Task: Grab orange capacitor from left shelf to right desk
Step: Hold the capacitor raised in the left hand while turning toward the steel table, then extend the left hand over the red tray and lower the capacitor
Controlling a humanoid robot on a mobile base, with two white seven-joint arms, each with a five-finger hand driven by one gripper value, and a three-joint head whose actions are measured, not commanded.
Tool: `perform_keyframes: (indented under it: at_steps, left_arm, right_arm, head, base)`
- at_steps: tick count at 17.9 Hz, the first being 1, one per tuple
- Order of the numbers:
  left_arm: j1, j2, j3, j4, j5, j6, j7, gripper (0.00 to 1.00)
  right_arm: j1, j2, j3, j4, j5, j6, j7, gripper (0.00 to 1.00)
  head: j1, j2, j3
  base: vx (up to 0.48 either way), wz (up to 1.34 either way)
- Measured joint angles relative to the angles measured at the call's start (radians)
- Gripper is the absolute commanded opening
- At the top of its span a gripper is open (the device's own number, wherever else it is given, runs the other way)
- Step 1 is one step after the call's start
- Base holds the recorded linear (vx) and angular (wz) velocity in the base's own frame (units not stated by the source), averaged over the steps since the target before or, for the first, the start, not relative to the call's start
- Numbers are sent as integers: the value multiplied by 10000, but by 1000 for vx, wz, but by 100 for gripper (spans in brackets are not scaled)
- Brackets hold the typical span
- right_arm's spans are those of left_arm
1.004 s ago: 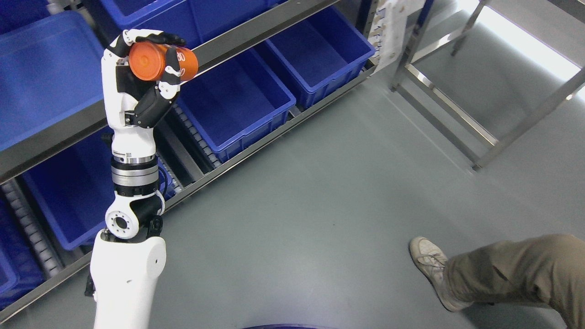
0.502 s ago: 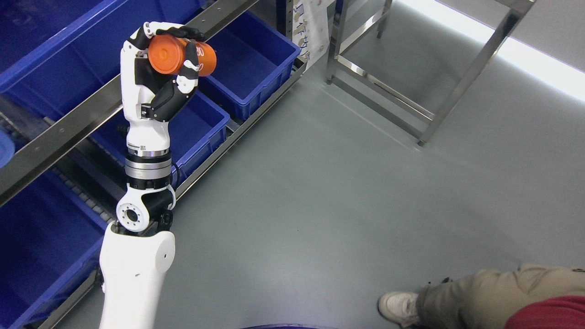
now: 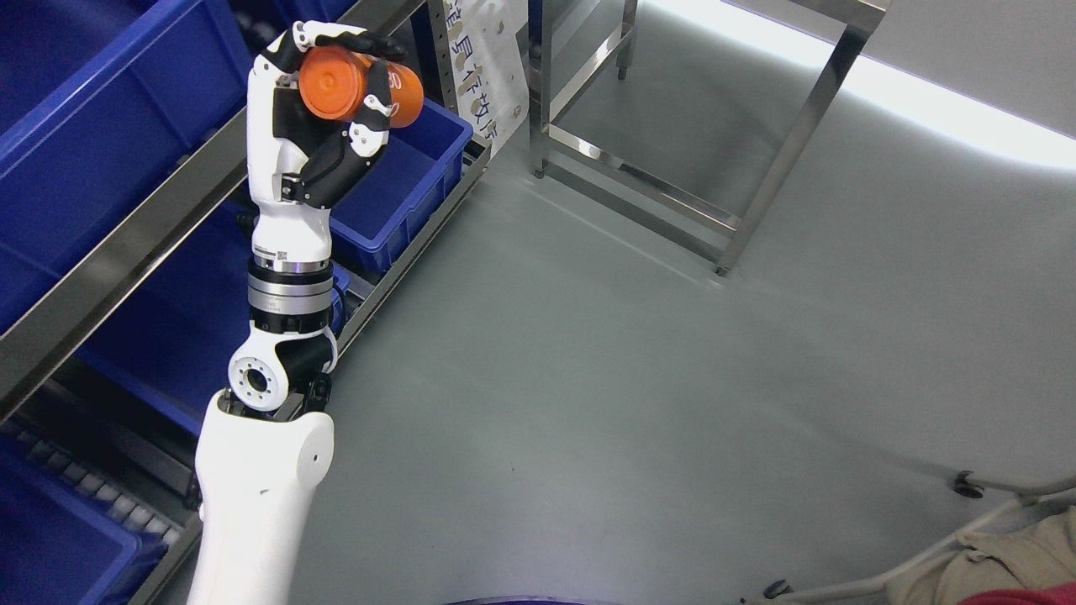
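Head view: the left robot hand (image 3: 324, 109) is raised upright at upper left, fingers (image 3: 370, 118) curled tight around the orange capacitor (image 3: 360, 76), which is held on its side, flat end toward the camera. It is seen in the air in front of the shelf (image 3: 126, 244) with blue bins (image 3: 403, 181). A steel frame (image 3: 672, 202) stands on the grey floor (image 3: 630, 403). A person's trouser leg (image 3: 1009, 563) is seen at lower right.
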Motion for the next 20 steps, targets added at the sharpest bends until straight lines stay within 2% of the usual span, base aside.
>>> perform_keyframes:
  at_steps: [20]
  left_arm:
    - [-487, -20, -488, 240, 88, 34, 16, 3]
  right_arm:
    - [0, 0, 0, 0, 0, 0, 0, 100]
  head:
    - [0, 0, 0]
  base:
    - [253, -212]
